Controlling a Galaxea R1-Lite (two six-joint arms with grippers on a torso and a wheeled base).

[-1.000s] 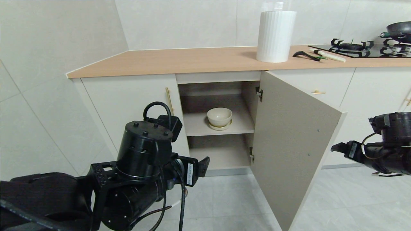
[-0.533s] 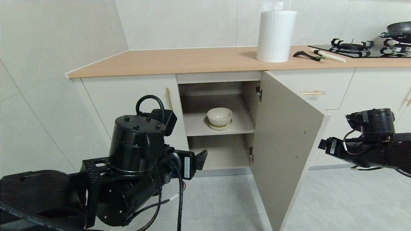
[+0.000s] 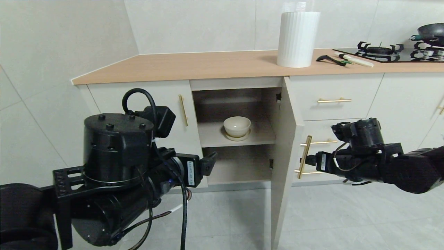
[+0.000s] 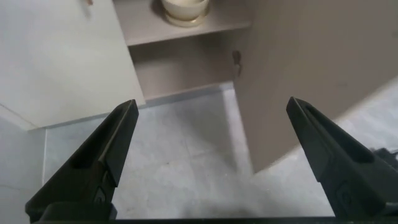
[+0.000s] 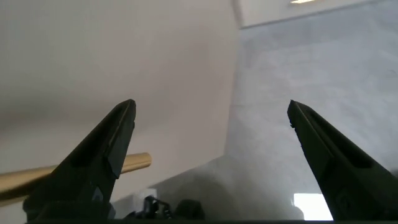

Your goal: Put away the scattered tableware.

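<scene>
A cream bowl [image 3: 237, 125] sits on a small saucer on the middle shelf of the open cabinet [image 3: 242, 137]; the left wrist view has the bowl [image 4: 185, 7] too. The cabinet door [image 3: 282, 156] stands nearly edge-on, swung about halfway shut. My right gripper [image 3: 308, 161] is at the door's outer face, right by its gold handle [image 3: 304, 157], open and empty; the right wrist view has the right gripper [image 5: 211, 162] wide apart with the handle [image 5: 74, 172] beside one finger. My left gripper [image 3: 205, 167] hangs low in front of the cabinet's left door, and the left gripper [image 4: 211, 162] is open over the floor.
A tall white ribbed jar [image 3: 298, 38], a black peeler [image 3: 329, 59] and a pale utensil [image 3: 355, 60] lie on the wooden counter [image 3: 194, 66]. A gas hob [image 3: 392, 52] with a pan [image 3: 432, 33] is at the right. Drawers with gold handles [image 3: 334, 100] are to the right of the open door.
My right arm has moved left with the cabinet door, which has swung from wide open to about half shut. My left arm has moved up a little.
</scene>
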